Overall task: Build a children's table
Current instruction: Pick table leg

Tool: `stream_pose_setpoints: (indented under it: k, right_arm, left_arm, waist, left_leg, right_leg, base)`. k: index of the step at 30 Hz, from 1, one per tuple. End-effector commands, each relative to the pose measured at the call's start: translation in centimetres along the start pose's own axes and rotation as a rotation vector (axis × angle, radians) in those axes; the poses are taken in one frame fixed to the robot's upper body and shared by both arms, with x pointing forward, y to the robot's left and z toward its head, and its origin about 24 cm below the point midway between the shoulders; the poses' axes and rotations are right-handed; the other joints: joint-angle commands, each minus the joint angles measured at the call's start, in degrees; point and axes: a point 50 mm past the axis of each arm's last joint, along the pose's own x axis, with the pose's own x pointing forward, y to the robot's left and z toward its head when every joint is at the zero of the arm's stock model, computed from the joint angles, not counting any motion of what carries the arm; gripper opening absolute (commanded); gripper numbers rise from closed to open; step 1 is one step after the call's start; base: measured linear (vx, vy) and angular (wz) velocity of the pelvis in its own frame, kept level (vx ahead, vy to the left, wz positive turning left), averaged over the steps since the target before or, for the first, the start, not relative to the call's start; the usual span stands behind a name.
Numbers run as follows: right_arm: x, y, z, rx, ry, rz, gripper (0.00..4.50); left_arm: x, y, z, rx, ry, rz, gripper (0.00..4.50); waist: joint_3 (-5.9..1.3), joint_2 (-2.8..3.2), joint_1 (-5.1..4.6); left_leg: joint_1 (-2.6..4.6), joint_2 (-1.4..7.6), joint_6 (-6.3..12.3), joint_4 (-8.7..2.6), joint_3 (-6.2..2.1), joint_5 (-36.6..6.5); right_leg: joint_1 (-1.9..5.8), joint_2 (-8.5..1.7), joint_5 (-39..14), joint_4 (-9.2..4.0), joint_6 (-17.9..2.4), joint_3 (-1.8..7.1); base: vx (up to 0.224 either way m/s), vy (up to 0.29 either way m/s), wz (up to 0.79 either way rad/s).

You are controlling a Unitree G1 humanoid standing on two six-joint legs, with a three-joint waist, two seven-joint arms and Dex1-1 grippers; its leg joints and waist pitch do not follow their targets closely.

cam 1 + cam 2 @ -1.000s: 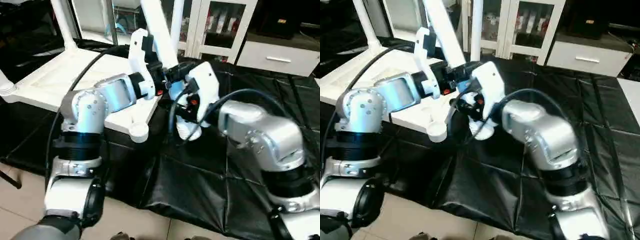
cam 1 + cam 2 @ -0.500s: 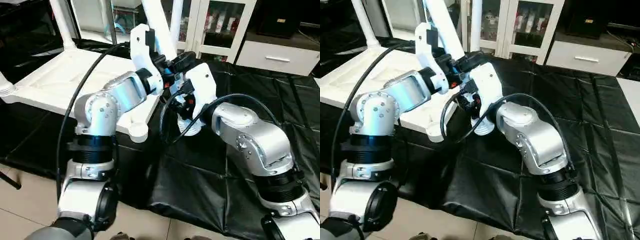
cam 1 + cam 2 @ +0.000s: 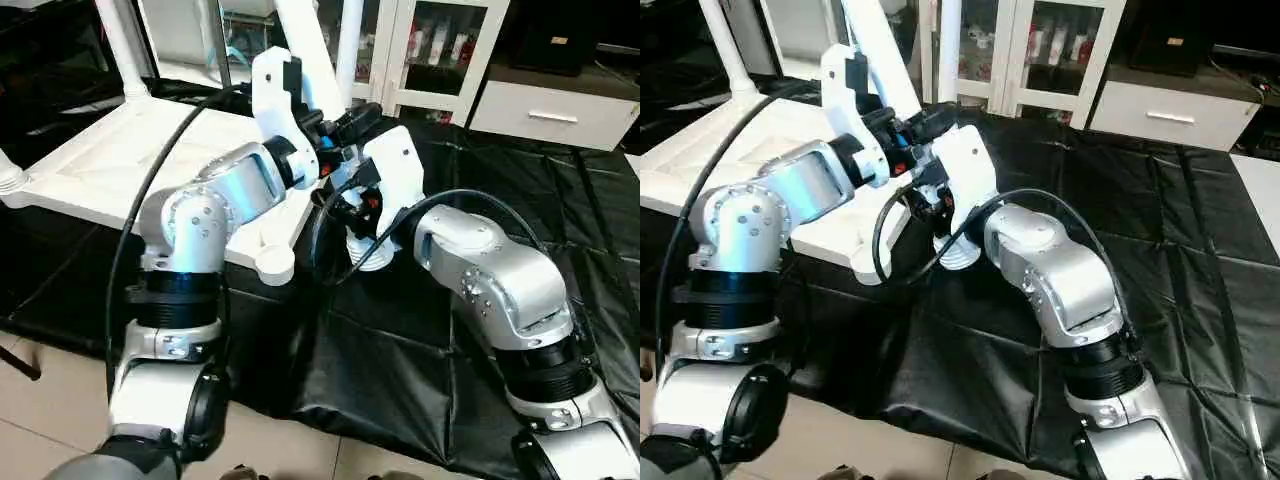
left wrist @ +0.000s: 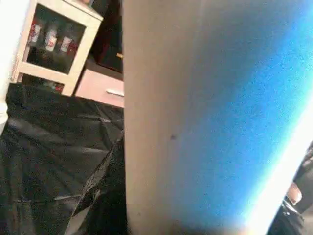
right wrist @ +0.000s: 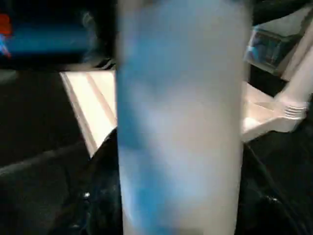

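The children's table's white tabletop [image 3: 110, 150] lies underside up on the black-covered work table. One tapered white leg [image 3: 305, 40] leans steeply, its ribbed lower end [image 3: 368, 255] in the air above the black cover beside the tabletop's near right corner. My left gripper [image 3: 340, 130] is shut on this leg higher up, and my right gripper [image 3: 350, 195] is shut on it lower down. The leg [image 4: 195, 117] stands very close in the left wrist view, and the leg [image 5: 181, 127] is just as close in the right wrist view. An empty round corner socket [image 3: 275, 265] sits left of the leg's foot.
Another leg [image 3: 120, 45] stands upright in the tabletop's far corner, and a leg base [image 3: 8, 178] shows at the left edge. White cabinets with glass doors [image 3: 430, 50] stand behind the table. The black cover [image 3: 560, 190] stretches to the right.
My left gripper's fingers have closed in on the leg. My left elbow has swung right, and my right arm has drawn in towards the tabletop. The leg stays tilted.
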Motion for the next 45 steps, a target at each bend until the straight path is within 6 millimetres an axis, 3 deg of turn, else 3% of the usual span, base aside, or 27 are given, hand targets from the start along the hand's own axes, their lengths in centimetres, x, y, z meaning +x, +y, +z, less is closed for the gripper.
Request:
stream_pose_setpoints:
  k: [1, 10, 17, 25, 26, 32, 37, 38, 45]
  right_arm:
    - [-1.4, -1.6, 2.1, 0.095, -0.077, 0.044, 2.74]
    - [-4.1, -3.1, 2.6, 0.214, 0.069, 0.342, 3.46]
    - [-5.2, -3.4, 2.1, 0.179, 0.213, 0.434, 3.98]
    - [-4.5, -2.1, 1.4, 0.189, 0.238, 0.503, 4.00]
    - [-4.4, -1.9, 1.2, 0.192, 0.239, 0.510, 4.00]
    - [-3.9, -1.2, 0.5, 0.200, 0.250, 0.522, 4.00]
    - [-4.1, -0.9, 0.0, 0.202, 0.272, 0.538, 4.00]
    - [-4.2, -0.9, -0.2, 0.205, 0.278, 0.539, 4.00]
    - [-4.2, -0.7, -0.4, 0.223, 0.266, 0.538, 4.00]
  left_arm:
    - [-0.9, 0.5, 0.1, -0.014, 0.049, -0.042, 1.77]
    - [-1.8, -1.0, 0.8, 0.028, 0.162, -0.326, 1.75]
    - [-2.2, -1.2, 0.9, 0.113, 0.232, -0.450, 1.75]
    - [-2.0, -2.1, 0.6, 0.189, 0.265, -0.514, 1.75]
    - [-1.9, -2.1, 0.5, 0.195, 0.269, -0.519, 1.75]
    - [-1.9, -2.4, 0.4, 0.208, 0.277, -0.547, 1.75]
    - [-1.9, -2.4, 0.4, 0.217, 0.281, -0.560, 1.75]
    - [-2.0, -2.4, 0.4, 0.219, 0.281, -0.568, 1.75]
    - [-1.9, -2.7, 0.6, 0.205, 0.268, -0.592, 1.75]
  waist:
    - [-4.11, 0.41, -0.03]
    - [-4.17, 0.15, 0.75]
    - [-4.09, -0.20, 0.75]
    - [-4.23, -0.18, 0.85]
    - [-4.22, -0.49, 0.89]
    - [-4.17, -0.12, 0.88]
    - [-4.24, -0.27, 0.90]
    - [-4.19, -0.03, 0.89]
    - [-4.21, 0.00, 0.84]
  left_leg:
    - [0.54, 0.98, -1.40, -4.41, 0.01, -9.0]
    - [0.37, 1.20, -0.20, -4.22, 0.27, -6.0]
    - [0.34, 1.25, -0.32, -4.20, 0.34, -6.2]
    - [0.31, 1.40, -0.25, -4.11, 0.41, -5.0]
    - [0.30, 1.43, -0.18, -4.14, 0.45, -5.1]
    - [0.34, 1.41, -0.74, -4.19, 0.41, -5.3]
    - [0.28, 1.38, -0.61, -4.16, 0.41, -4.7]
    - [0.31, 1.37, -0.74, -4.17, 0.41, -5.1]
    - [0.42, 1.39, -0.98, -4.19, 0.41, -5.8]
  right_leg:
    - [3.52, -2.13, -6.3, -3.35, -11.9, 2.05]
    - [3.76, -2.47, -4.3, -3.13, -14.2, 2.01]
    - [3.69, -2.58, -7.9, -3.48, -13.6, 1.99]
    - [3.70, -2.68, -5.4, -3.07, -15.1, 2.02]
    - [3.72, -2.70, -5.7, -3.06, -15.1, 2.02]
    - [3.66, -2.68, -6.4, -3.08, -14.5, 2.04]
    - [3.76, -2.64, -5.2, -2.98, -14.6, 2.04]
    - [3.70, -2.64, -5.6, -3.09, -14.6, 2.03]
    - [3.66, -2.61, -5.9, -3.08, -14.8, 2.04]
  base:
    - [0.000, 0.000, 0.00]
    - [0.000, 0.000, 0.00]
    - [0.000, 0.000, 0.00]
    - [0.000, 0.000, 0.00]
    - [0.000, 0.000, 0.00]
    - [0.000, 0.000, 0.00]
    - [0.000, 0.000, 0.00]
    - [0.000, 0.000, 0.00]
    - [0.000, 0.000, 0.00]
